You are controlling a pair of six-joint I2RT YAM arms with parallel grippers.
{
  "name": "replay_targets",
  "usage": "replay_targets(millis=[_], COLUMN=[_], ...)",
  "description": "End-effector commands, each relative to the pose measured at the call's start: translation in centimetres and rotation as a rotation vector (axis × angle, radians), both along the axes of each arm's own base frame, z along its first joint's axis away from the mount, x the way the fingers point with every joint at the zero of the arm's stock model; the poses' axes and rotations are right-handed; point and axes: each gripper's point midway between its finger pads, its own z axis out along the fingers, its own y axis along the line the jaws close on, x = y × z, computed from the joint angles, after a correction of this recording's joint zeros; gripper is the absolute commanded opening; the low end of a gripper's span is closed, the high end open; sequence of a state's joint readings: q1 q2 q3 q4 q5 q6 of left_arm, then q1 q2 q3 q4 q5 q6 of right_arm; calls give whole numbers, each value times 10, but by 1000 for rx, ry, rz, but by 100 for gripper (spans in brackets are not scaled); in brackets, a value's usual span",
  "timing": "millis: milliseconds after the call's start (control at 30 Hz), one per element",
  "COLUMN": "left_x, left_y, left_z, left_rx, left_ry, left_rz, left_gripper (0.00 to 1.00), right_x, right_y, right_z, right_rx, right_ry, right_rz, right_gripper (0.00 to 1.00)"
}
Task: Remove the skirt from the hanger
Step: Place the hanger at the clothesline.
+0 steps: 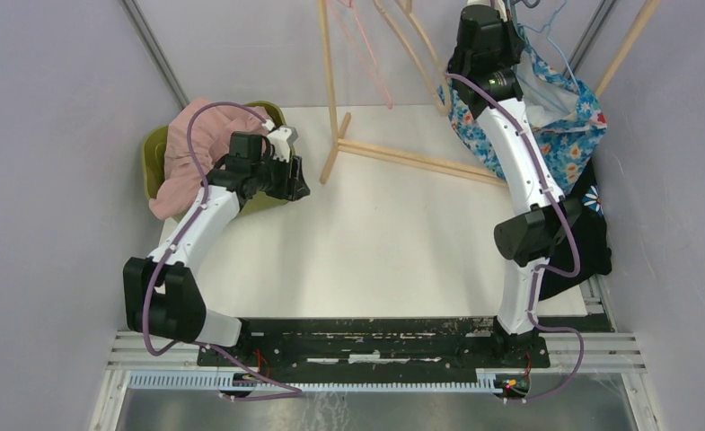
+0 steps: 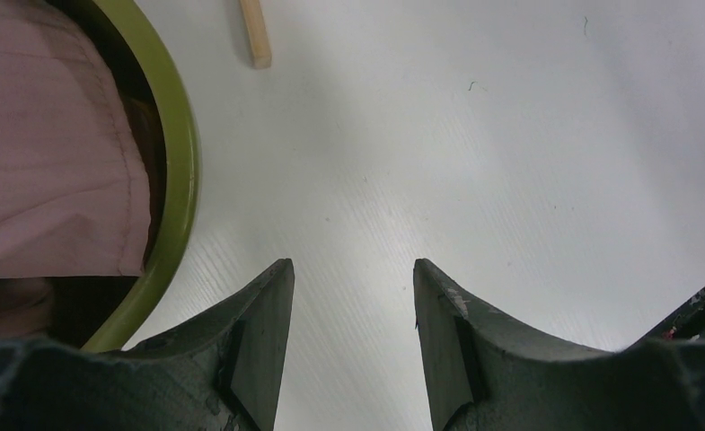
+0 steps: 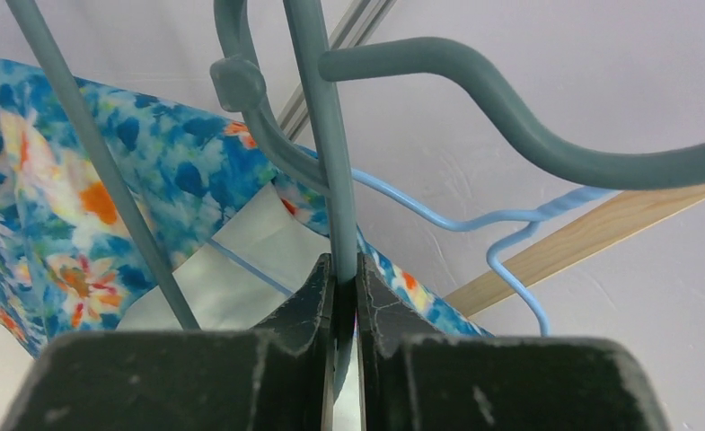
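Observation:
The skirt [image 1: 559, 126], blue with orange and white flowers and a pale lining, hangs at the far right of the table; it also fills the left of the right wrist view [image 3: 70, 197]. A grey-blue plastic hanger [image 3: 330, 162] rises in front of it. My right gripper [image 3: 346, 269] is raised high there, its jaws shut on that hanger's upright bar. Far from the skirt, my left gripper [image 2: 353, 296] hovers open over the white table beside the green basket, with nothing between its fingers.
A green basket [image 1: 155, 153] at the left holds a pink garment [image 1: 196, 144]. A wooden rack [image 1: 330, 81] stands at the back, its feet on the table. A light blue wire hanger [image 3: 510, 242] sits inside the skirt's open waist. Dark floral cloth [image 1: 591, 224] drapes over the right edge.

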State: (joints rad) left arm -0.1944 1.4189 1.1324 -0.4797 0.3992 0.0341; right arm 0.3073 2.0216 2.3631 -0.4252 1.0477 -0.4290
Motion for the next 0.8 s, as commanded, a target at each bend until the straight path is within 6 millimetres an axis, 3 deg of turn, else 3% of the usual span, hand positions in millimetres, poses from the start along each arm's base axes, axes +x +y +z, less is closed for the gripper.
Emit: replay_targets(millis=[0,100,233,300,600,767], left_x=[14,14,12,12,13,14], left_y=[-3,-4,-5,-4,5,9], left_z=[18,19,20,19,22,25], left_rx=[11,5,2,3,40,55], left_ry=[-75,-74,-74,-76,-97,-111], left_rz=[-31,-33,-33,-31,13,26], left_gripper=[58,58,58,58,61,65], right_x=[4,0,-15,-26,-89,-120], right_y=[13,26,45,52,77,78], right_z=[-47,-51,-44,-38,7,32], right_rx=[4,-3,-8,1,35,75], right_ry=[161,182,190,189,120,65], right_rz=[69,112,169,203,380,464], right_gripper=[13,18,46,56,72,74])
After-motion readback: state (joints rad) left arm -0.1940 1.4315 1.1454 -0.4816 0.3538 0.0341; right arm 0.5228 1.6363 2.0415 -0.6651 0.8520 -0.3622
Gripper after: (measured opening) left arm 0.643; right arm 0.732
